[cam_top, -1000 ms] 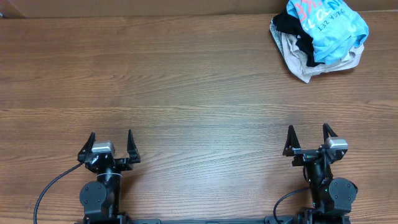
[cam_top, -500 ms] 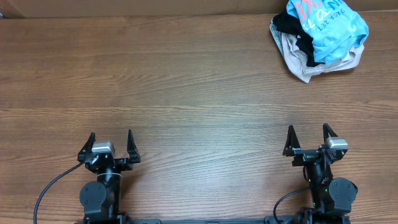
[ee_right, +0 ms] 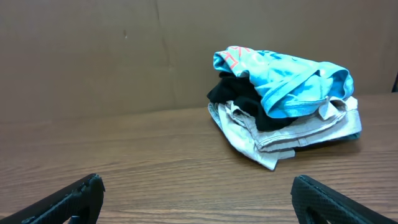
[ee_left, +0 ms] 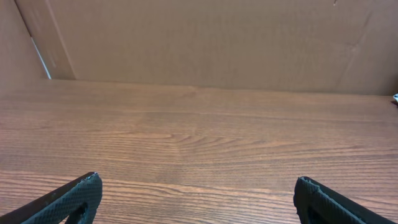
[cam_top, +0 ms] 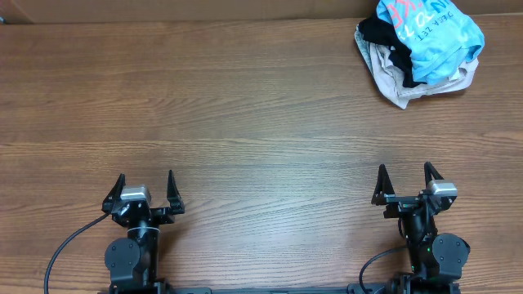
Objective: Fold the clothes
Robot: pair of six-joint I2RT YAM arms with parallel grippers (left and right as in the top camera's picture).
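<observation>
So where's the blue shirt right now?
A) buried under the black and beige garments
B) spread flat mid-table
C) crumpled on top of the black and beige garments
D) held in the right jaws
C: the blue shirt lies bunched atop the black garment and the beige garment, with nothing gripping it.

Overhead top-down, wrists low, right shares clothes (cam_top: 441, 39)

No visible change since earlier, left gripper (cam_top: 146, 178) and right gripper (cam_top: 404, 169) unmoved at the table's (cam_top: 261, 114) near edge, clothes (cam_top: 433, 37) unshifted at the far right corner.
</observation>
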